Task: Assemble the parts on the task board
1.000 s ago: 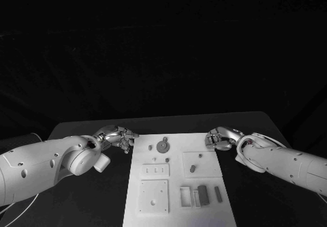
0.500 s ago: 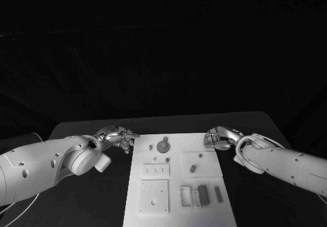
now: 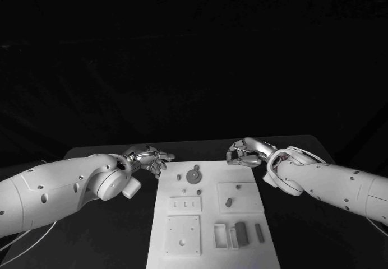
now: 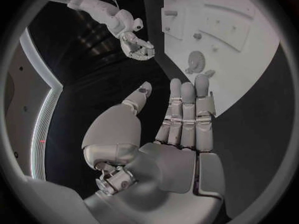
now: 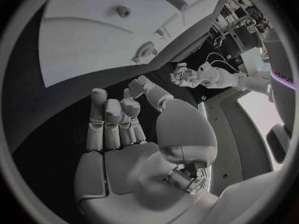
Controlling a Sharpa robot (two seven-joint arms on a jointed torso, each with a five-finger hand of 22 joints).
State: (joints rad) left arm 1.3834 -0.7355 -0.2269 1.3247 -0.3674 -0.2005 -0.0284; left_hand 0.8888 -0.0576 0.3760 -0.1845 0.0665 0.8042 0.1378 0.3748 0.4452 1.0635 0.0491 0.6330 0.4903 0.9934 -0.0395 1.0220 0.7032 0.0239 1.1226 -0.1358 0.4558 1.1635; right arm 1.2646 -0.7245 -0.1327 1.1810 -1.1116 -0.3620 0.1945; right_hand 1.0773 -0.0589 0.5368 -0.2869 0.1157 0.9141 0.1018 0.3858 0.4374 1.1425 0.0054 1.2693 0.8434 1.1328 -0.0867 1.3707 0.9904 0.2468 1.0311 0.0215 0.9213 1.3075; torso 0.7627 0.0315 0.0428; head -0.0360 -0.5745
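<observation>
The white task board (image 3: 212,218) lies in the middle of the black bench (image 3: 97,235), reaching from the near edge toward the far side. At its near end sit a square plate (image 3: 183,233) and, beside it, dark bar-shaped parts (image 3: 241,231). Further up lies a small oblong part (image 3: 229,200) on a raised square, and beyond that a round gear-like part (image 3: 193,175). At the board's far end, the left robot hand (image 3: 151,159) hovers off the board's left corner, fingers partly bent and close together, holding nothing. The right robot hand (image 3: 245,153) hangs over the far right corner, fingers loosely bent, empty too.
</observation>
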